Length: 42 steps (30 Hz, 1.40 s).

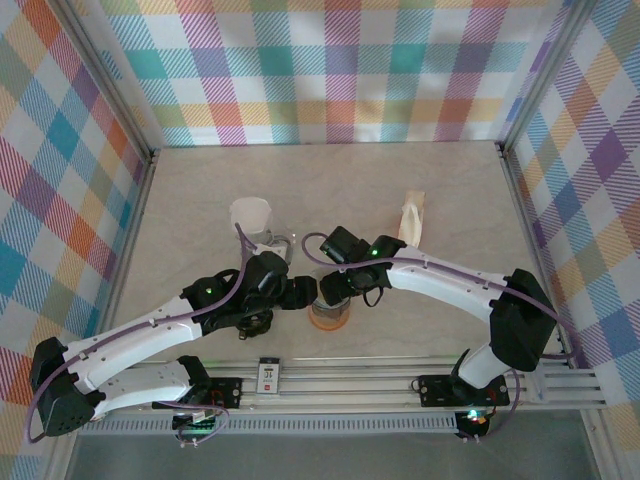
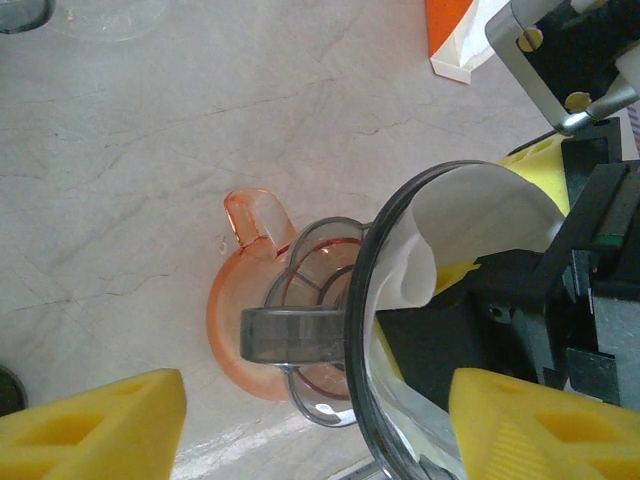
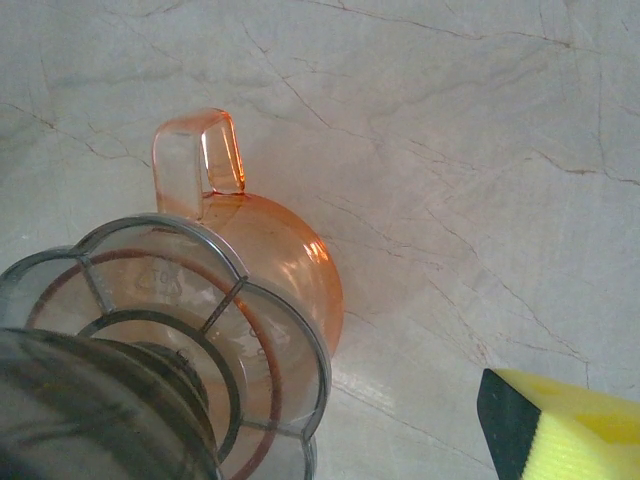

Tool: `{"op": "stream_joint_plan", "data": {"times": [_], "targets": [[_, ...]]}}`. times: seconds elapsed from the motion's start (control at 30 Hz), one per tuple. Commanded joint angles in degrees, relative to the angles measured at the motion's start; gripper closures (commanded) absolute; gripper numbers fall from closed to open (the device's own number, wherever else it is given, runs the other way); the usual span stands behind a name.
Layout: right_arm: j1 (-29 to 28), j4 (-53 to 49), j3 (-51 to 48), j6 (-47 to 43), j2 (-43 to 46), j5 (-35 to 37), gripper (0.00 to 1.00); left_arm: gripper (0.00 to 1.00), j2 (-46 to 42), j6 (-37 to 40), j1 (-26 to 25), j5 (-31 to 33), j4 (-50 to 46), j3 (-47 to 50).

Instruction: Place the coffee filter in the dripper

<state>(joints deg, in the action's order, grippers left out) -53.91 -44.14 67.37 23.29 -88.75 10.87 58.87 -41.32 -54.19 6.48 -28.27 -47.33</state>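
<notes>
The clear grey dripper point(image 2: 290, 335) sits on an orange glass mug point(image 2: 232, 330) near the table's front edge point(image 1: 328, 316). The white coffee filter point(image 2: 480, 215) lies folded inside the dripper's cone, against its wall. My left gripper point(image 2: 320, 425) stands open, with its yellow pads point(image 2: 100, 420) wide on either side of the dripper and touching nothing. My right gripper point(image 1: 336, 288) is open right above the cone, one yellow pad point(image 3: 565, 430) hanging clear of the dripper point(image 3: 150, 300) and mug point(image 3: 285, 250). Its other finger is inside the dripper's cone.
A white cup point(image 1: 251, 215) and a glass vessel point(image 1: 281, 243) stand behind the left gripper point(image 1: 303, 293). A beige filter pack point(image 1: 413, 217) lies at the back right, and its orange-and-white end point(image 2: 455, 35) shows in the left wrist view. Plaid walls close in the table.
</notes>
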Motion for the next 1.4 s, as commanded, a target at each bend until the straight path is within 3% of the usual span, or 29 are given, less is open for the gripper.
{"op": "stream_joint_plan", "data": {"times": [0.0, 0.13, 0.27, 0.4, 0.77, 1.37], "targets": [[-0.05, 0.43, -0.93, 0.70, -0.64, 0.13, 0.17, 0.38, 0.29, -0.61, 0.71, 0.45, -0.26, 0.71], [-0.14, 0.33, -0.58, 0.32, -0.20, 0.12, 0.17, 0.40, 0.53, -0.93, 0.84, 0.77, -1.37, 0.61], [-0.14, 0.17, -0.58, 0.41, -0.20, 0.12, 0.17, 0.30, -0.99, -1.38, 0.84, -0.23, 0.89, 1.19], [-0.15, 0.32, -0.75, 0.56, 0.07, 0.11, 0.17, 0.28, -0.94, -1.20, 0.93, -0.26, 1.57, 0.17], [-0.14, 0.35, -0.59, 1.23, 0.60, 0.18, 0.16, 0.51, 1.20, -0.95, 1.02, -2.69, -1.17, -0.30], [-0.06, -1.16, 3.14, 0.99, 1.42, -1.98, 0.15, 0.53, 0.93, -0.54, 1.28, -3.23, -1.88, -0.48]]}}
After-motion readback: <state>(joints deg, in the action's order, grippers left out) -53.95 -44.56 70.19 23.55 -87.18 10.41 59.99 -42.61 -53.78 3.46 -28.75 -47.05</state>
